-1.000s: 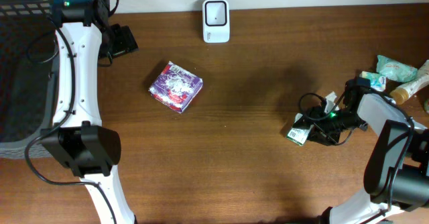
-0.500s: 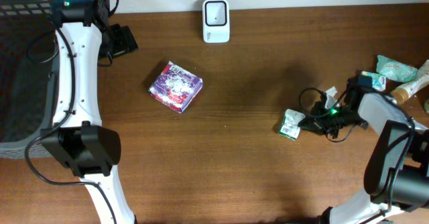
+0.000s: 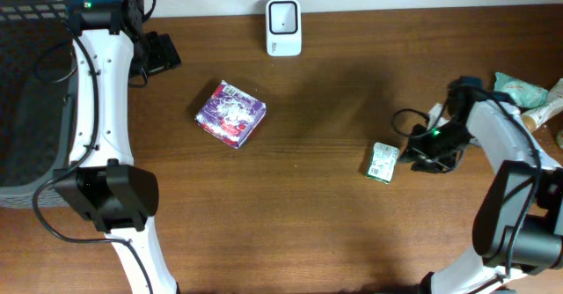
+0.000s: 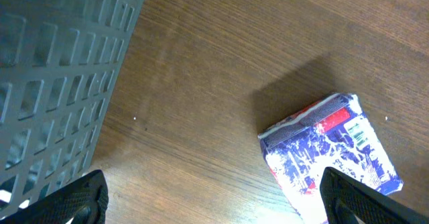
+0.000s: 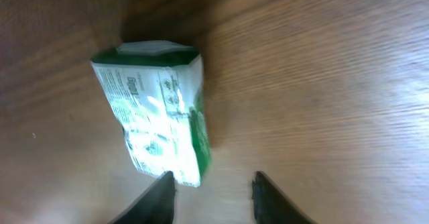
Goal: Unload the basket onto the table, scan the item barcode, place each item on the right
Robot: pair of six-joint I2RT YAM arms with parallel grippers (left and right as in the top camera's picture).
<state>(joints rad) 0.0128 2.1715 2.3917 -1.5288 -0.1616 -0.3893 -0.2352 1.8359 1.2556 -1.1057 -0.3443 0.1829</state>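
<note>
- Located green packet (image 3: 383, 163) flat on counter (image 3: 308, 206), right of centre, well apart from barcode scanner (image 3: 283, 27) at the far edge.
- Found right end effector (image 3: 412, 156) just beside packet, fingers apart, nothing between them; packet not held.
- Found left end effector (image 4: 214, 200) spread wide and empty, near purple box (image 4: 332, 153) and grey basket (image 4: 60, 70).
- Judged task at early stage: nothing presented to scanner; grasp, carry and barcode presentation all outstanding.
- Noted printed panel on packet in right wrist view, too blurred to read.
- Noted barcode on white patch of purple box; lettering illegible.
- Read no brand on scanner.
</note>
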